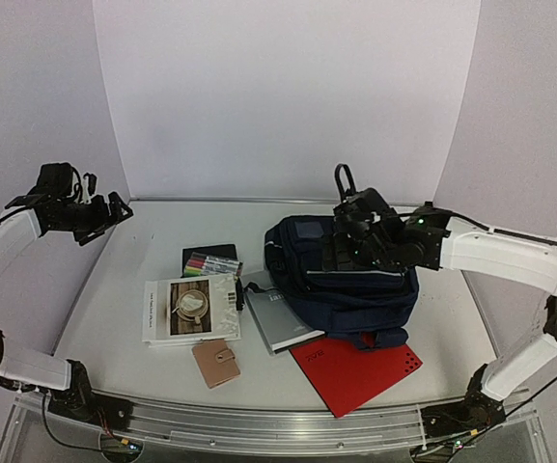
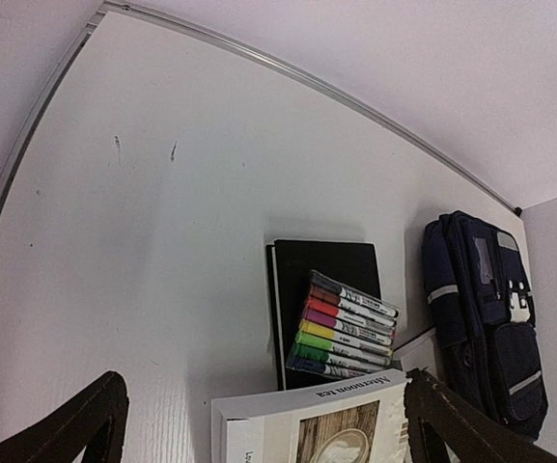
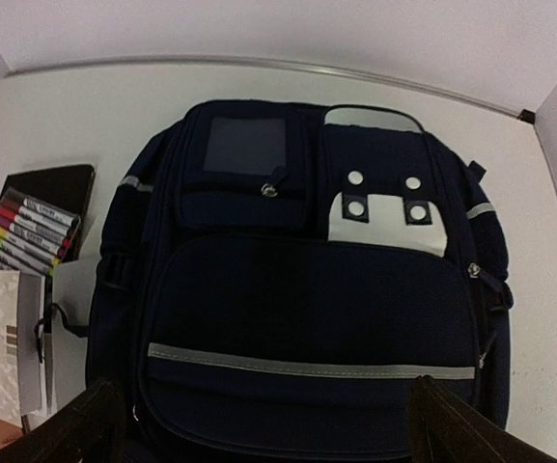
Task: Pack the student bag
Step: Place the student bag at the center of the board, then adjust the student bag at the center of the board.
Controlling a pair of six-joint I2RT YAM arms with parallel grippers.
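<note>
The student bag (image 1: 355, 289), a dark navy backpack with grey reflective stripes, lies flat right of centre with its front pocket up. In the right wrist view the student bag (image 3: 307, 309) fills the frame, white patches near its top. My right gripper (image 1: 353, 241) hovers over its far half, open, nothing between the fingers (image 3: 447, 424). My left gripper (image 1: 112, 214) hangs high at the far left, open and empty. Its view looks down on the marker pack (image 2: 348, 324) and the student bag (image 2: 486, 309).
Left of the bag lie a marker pack (image 1: 210, 262) on a black notebook (image 1: 206, 252), a white book (image 1: 189, 309), a grey notebook (image 1: 280, 316) and a brown wallet (image 1: 217, 363). A red folder (image 1: 360, 371) sticks out from under the bag's near edge.
</note>
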